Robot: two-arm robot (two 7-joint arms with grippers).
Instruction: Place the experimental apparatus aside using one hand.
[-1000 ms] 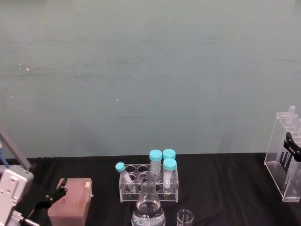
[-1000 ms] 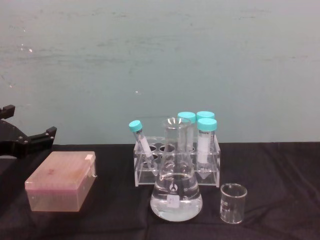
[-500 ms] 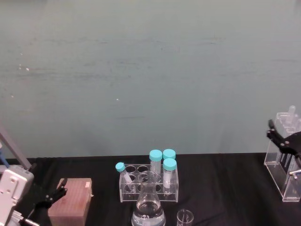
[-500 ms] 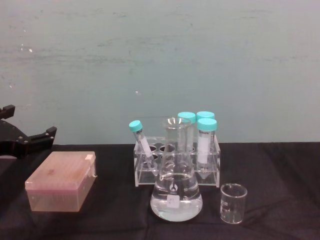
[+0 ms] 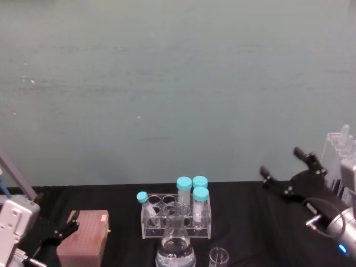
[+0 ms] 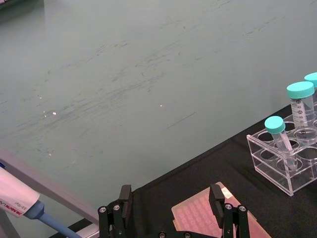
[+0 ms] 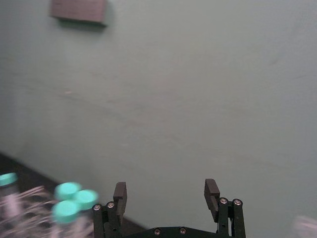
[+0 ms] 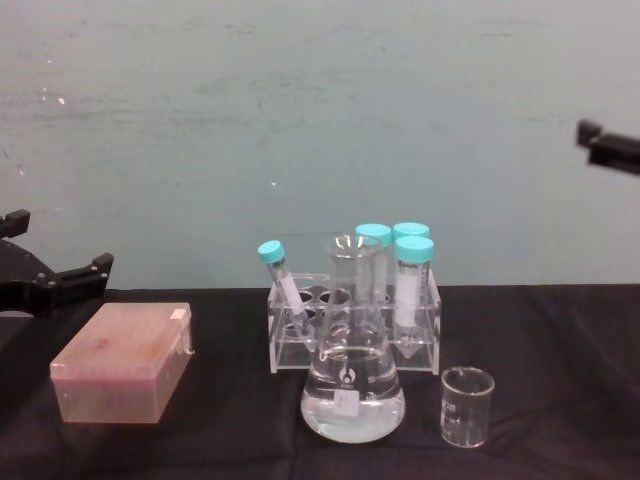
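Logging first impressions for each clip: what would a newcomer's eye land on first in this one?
The teal-capped tubes in their clear rack at table centre stand out, with the liquid-filled conical flask just in front and a small beaker to its right. The right pincer hangs open in the air on the right; the left pincer sits open by the pink box.

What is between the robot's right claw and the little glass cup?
Nothing visible. The open right gripper hangs in the air, right of the small beaker; the flask stands on the beaker's other side. The left gripper sits parked by the pink box.
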